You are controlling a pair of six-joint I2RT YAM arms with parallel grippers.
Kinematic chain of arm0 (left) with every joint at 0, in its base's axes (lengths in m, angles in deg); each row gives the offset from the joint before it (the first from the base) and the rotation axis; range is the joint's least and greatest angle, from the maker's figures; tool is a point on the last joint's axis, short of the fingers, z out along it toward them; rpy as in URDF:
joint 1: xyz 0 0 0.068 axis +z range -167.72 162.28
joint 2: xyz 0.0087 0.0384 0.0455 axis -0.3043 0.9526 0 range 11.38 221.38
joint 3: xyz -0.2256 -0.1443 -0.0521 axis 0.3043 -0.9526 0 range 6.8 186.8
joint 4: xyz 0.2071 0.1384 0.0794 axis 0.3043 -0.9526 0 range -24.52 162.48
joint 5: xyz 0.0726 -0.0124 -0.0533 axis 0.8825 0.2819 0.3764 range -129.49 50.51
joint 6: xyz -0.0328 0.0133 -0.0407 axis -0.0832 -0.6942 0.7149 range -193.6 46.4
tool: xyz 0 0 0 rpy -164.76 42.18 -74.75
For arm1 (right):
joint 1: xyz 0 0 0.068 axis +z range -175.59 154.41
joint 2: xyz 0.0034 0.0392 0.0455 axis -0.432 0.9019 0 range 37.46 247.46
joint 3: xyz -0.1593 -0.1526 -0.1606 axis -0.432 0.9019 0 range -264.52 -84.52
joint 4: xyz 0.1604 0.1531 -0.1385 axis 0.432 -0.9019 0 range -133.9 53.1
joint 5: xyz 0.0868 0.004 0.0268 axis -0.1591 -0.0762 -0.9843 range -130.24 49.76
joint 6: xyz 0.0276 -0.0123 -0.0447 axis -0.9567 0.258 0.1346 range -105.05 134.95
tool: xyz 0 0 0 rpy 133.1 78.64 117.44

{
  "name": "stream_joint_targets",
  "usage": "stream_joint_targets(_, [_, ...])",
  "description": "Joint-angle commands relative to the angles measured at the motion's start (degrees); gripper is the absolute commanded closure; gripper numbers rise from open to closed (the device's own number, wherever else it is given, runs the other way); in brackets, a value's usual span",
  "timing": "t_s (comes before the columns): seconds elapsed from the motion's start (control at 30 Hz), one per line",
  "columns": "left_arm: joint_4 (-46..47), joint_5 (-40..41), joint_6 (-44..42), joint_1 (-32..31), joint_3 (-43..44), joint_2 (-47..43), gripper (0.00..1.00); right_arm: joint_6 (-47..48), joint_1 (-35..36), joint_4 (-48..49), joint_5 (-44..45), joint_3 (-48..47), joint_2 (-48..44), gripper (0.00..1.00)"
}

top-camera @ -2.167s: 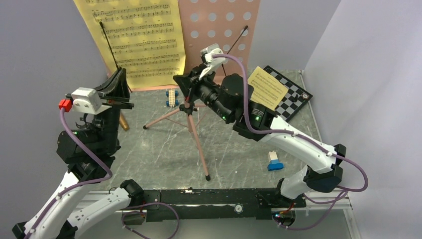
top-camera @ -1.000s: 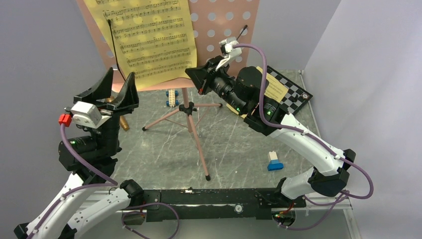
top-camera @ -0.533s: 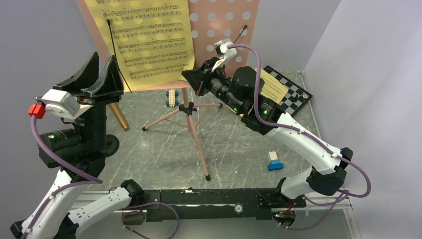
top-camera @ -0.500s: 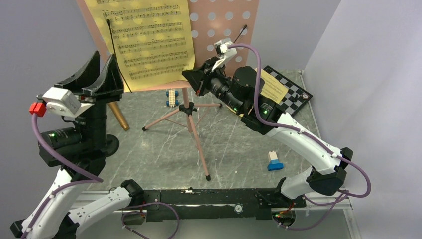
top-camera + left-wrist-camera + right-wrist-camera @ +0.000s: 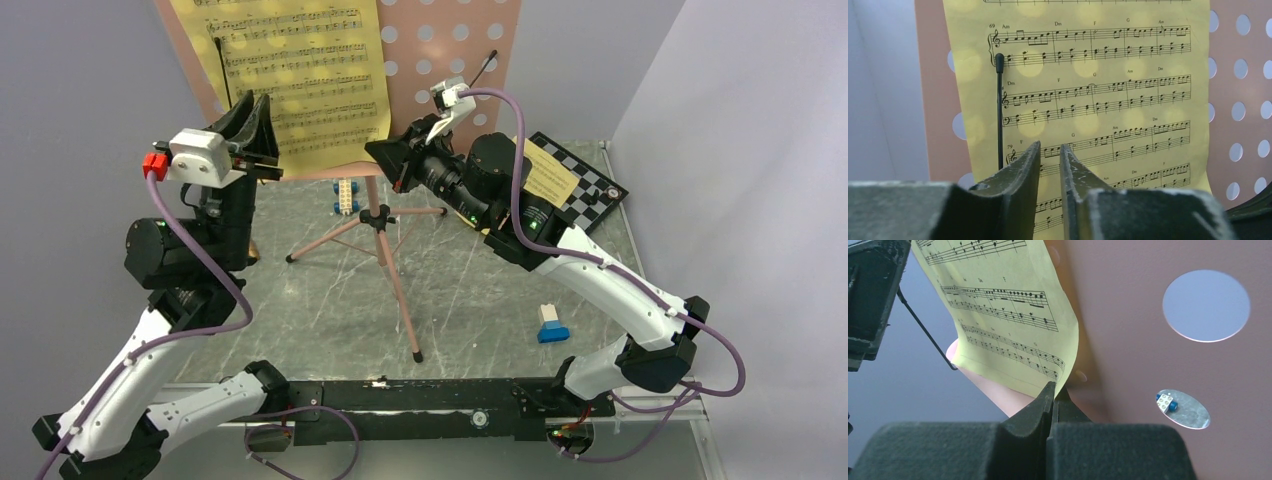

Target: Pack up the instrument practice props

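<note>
**Tools at the sheet on the pink stand**

Sheet music – one large yellow sheet (image 5: 300, 70) – leaned upright against the perforated desk (image 5: 455, 60) of the pink tripod music stand (image 5: 388, 262), which stood with its legs spread near the back of the grey table (image 5: 480, 290). A thin black rod (image 5: 225, 70) crossed the sheet's left part.

The left tool (image 5: 252, 112) was raised in front of the sheet's lower left area. In the left wrist view its fingers (image 5: 1023, 170) stood with a narrow gap between them, and the printed staves showed through that gap; nothing sat between them. The rod (image 5: 1000, 110) rose just to their left.

The right tool (image 5: 380, 155) was at the sheet's lower right corner, by the bottom edge of the desk. Its own camera showed the tool (image 5: 1053, 390) fully closed, tips meeting right at the paper's corner (image 5: 1003, 315) – whether they pinched the paper or the desk's lip could not be told.

A smaller yellow page (image 5: 550, 172) lay partly on the chessboard (image 5: 590, 195) at the back right, half hidden by the right arm. One small toy brick car (image 5: 345, 195) sat under the desk, and a blue-and-white brick (image 5: 550, 322) sat nearer the front right.
</note>
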Motion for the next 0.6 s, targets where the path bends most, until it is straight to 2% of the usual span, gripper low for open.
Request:
stream_joint_targets(0.0, [1.2,2.3,-1.8,0.0,1.6,-0.2,0.79,-0.2,-0.2,0.8,-0.7,-1.5,0.0,1.00])
stream_joint_targets(0.2, [4.0,0.5,-0.7,0.0,-1.3,-2.3,1.00,-0.4,-0.2,1.1,-0.8,-1.0,-0.1,1.00])
stream_joint_targets(0.47, [10.8,-3.5,-1.2,0.0,-7.0,-6.4,1.00,-0.3,-0.2,1.2,-0.8,-0.8,-0.4,1.00])
stream_joint_targets(0.57, [10.4,-3.6,-1.5,-0.1,-7.2,-6.9,1.00,-0.3,-0.2,1.3,-0.7,-0.8,-0.3,1.00])
